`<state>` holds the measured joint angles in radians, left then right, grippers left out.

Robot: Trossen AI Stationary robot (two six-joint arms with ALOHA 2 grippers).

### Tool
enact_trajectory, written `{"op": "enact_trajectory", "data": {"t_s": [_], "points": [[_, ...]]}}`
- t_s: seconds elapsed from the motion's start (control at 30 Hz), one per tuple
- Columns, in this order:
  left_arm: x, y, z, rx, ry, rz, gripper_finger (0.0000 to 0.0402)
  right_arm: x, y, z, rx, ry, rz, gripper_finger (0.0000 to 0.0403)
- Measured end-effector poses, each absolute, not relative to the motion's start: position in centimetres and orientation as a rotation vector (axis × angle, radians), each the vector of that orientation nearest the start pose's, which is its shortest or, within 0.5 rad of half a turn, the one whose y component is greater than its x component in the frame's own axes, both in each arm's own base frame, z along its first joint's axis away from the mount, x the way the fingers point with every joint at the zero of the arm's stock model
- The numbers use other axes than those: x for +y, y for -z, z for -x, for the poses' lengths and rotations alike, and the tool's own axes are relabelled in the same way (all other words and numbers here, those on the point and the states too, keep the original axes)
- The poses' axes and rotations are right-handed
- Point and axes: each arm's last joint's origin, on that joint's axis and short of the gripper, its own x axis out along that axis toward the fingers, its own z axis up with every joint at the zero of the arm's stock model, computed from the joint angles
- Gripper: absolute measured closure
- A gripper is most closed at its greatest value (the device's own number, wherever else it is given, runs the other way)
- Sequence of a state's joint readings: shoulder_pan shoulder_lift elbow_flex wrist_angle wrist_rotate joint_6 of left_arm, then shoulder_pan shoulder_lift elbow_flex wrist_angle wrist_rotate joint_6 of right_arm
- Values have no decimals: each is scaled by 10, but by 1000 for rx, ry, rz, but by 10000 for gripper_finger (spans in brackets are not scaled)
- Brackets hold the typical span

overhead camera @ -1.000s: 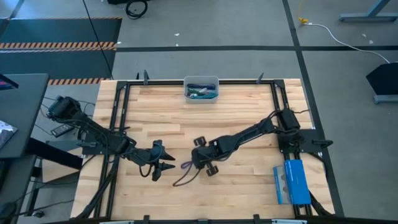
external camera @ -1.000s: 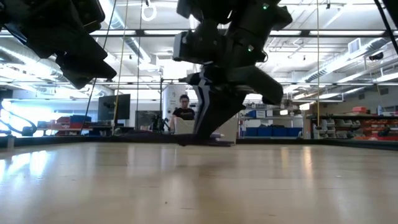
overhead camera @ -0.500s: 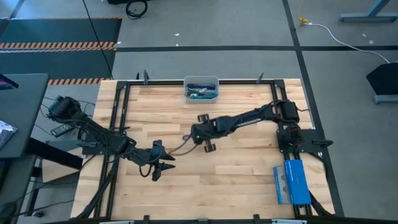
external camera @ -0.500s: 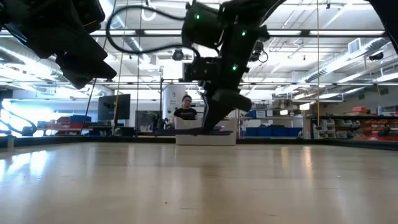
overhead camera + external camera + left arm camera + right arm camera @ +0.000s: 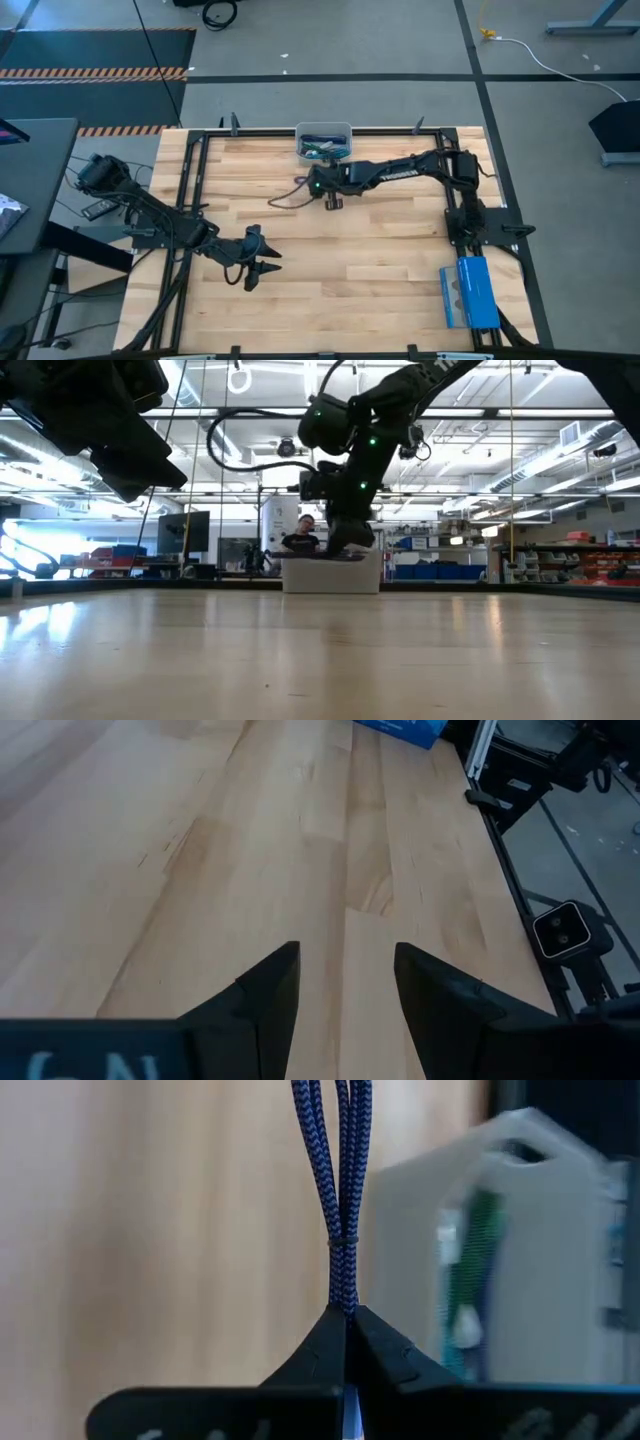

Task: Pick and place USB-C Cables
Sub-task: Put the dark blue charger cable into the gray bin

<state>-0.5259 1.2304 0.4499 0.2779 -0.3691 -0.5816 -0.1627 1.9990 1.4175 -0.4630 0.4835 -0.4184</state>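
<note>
My right gripper (image 5: 318,185) hangs over the table's far middle, just near of the white bin (image 5: 324,143), shut on a purple-blue braided USB-C cable (image 5: 288,195) that loops out toward the left. The right wrist view shows the braided strands (image 5: 340,1170) running away from the shut fingertips (image 5: 346,1325), with the bin (image 5: 520,1250) close beside. The bin holds other cables, green and blue (image 5: 322,150). My left gripper (image 5: 262,262) waits open above the near-left of the table, touching nothing. My right gripper pinches the purple-blue cable bundle between its two fingertips, at the end where a thin tie (image 5: 342,1240) binds the strands together. The strands run straight out from the fingers. The cable is lifted clear of the table, its loop (image 5: 280,198) trailing to the left.
A blue box (image 5: 468,292) lies at the near-right edge of the table. Black frame rails (image 5: 190,180) run along the left and right sides. Bare wood (image 5: 380,260) lies between the two arms. A person (image 5: 303,532) shows far behind the table.
My right gripper, shut on the cable, has travelled from the table's middle toward the far edge and the white bin, rising as it went. The cable has been lifted off the wood and now trails from the gripper to the left.
</note>
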Motion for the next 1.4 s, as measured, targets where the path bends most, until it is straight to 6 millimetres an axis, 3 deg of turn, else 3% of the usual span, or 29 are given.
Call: {"op": "enact_trajectory", "data": {"t_s": [0.33,0.67,0.87,1.2,1.4], "points": [[-107,-176,-205,488,15,346,230,-132,-225,-392,1027,509,584,395],[-107,-176,-205,492,19,323,230,-182,-234,-371,1009,515,519,395],[-106,-176,-205,492,18,321,230,-192,-233,-368,977,468,471,394],[-106,-176,-205,491,18,321,230,-192,-233,-368,942,454,412,392],[-106,-176,-205,492,18,321,230,-191,-233,-369,922,424,378,341]]}}
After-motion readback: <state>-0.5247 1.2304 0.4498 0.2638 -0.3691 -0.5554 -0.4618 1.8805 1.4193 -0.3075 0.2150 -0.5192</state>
